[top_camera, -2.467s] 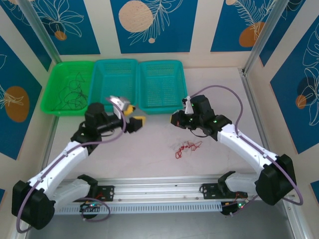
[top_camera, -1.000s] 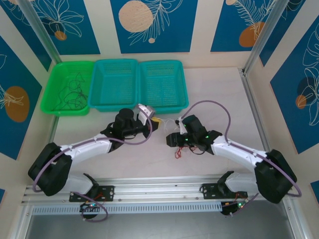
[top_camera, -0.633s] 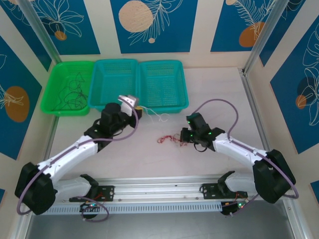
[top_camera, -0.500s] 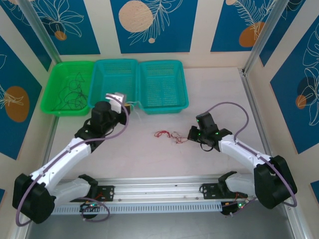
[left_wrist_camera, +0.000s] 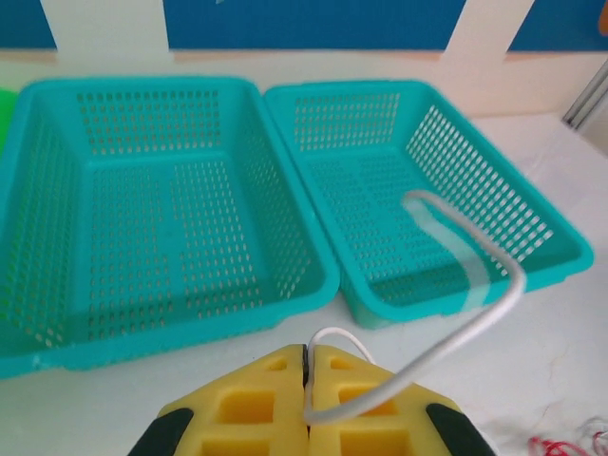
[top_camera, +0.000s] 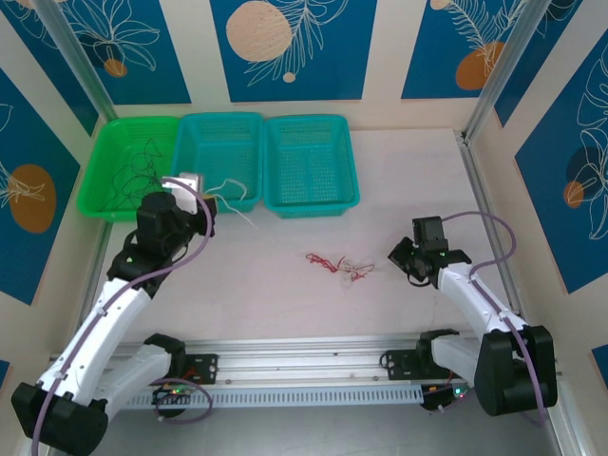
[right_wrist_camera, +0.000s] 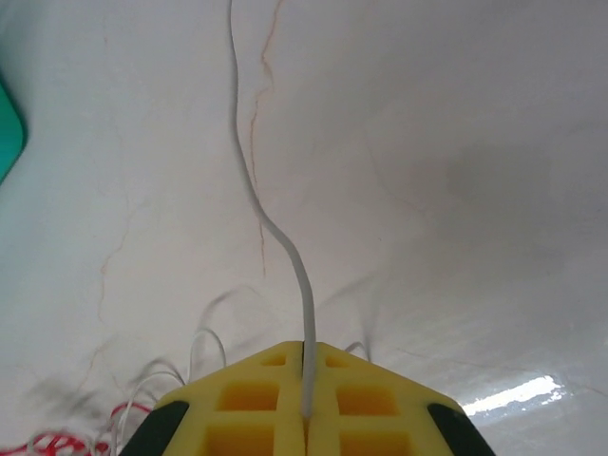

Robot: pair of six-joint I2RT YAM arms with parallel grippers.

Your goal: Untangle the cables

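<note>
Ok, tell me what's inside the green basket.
The green basket holds a loose black cable squiggle on its mesh floor. The left arm covers its near right corner, so anything there cannot be seen.

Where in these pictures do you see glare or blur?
Right wrist view: a bright glare patch on the table at lower right. Left wrist view: the white cable looping near the lens looks soft, the teal baskets sharper. Top view: even light, no strong glare.
</note>
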